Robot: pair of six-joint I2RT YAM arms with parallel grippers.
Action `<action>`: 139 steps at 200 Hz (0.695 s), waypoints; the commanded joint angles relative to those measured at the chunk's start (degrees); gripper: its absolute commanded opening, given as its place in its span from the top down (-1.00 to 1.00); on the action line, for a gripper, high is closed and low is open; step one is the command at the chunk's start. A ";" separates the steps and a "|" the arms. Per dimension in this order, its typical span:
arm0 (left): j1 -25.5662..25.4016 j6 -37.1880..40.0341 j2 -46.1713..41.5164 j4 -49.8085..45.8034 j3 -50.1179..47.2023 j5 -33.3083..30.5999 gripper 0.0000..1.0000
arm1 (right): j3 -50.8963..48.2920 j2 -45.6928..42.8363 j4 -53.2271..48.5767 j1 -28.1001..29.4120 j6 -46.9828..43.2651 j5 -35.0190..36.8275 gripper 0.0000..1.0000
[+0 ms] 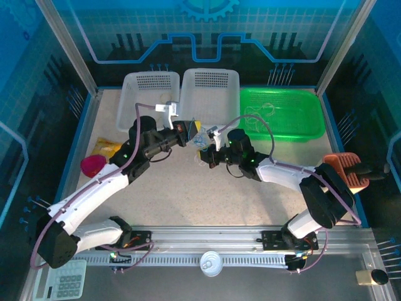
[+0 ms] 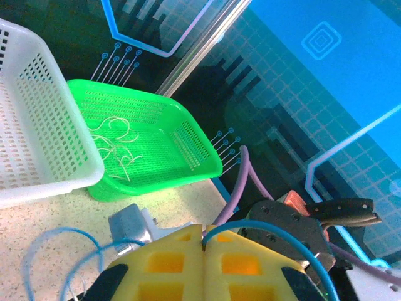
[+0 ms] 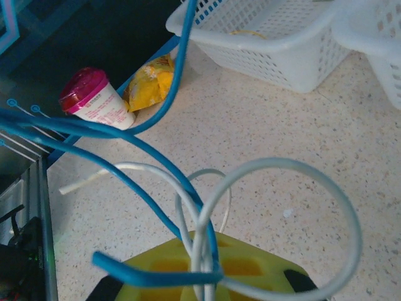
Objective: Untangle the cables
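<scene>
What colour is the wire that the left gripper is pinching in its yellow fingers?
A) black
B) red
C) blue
C: in the left wrist view, a blue cable loops out from the seam where the left gripper has its yellow fingertips pressed together.
</scene>
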 commanded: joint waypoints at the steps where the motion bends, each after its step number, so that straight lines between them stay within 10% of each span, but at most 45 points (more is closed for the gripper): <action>1: -0.19 4.45 -0.59 -4.17 6.40 -2.07 1.00 | -3.03 0.85 1.72 -0.56 2.95 3.06 1.00; 139: 2.28 17.71 -0.05 -13.54 28.64 -6.89 1.00 | -13.54 -0.15 -1.01 -1.10 7.69 10.70 1.00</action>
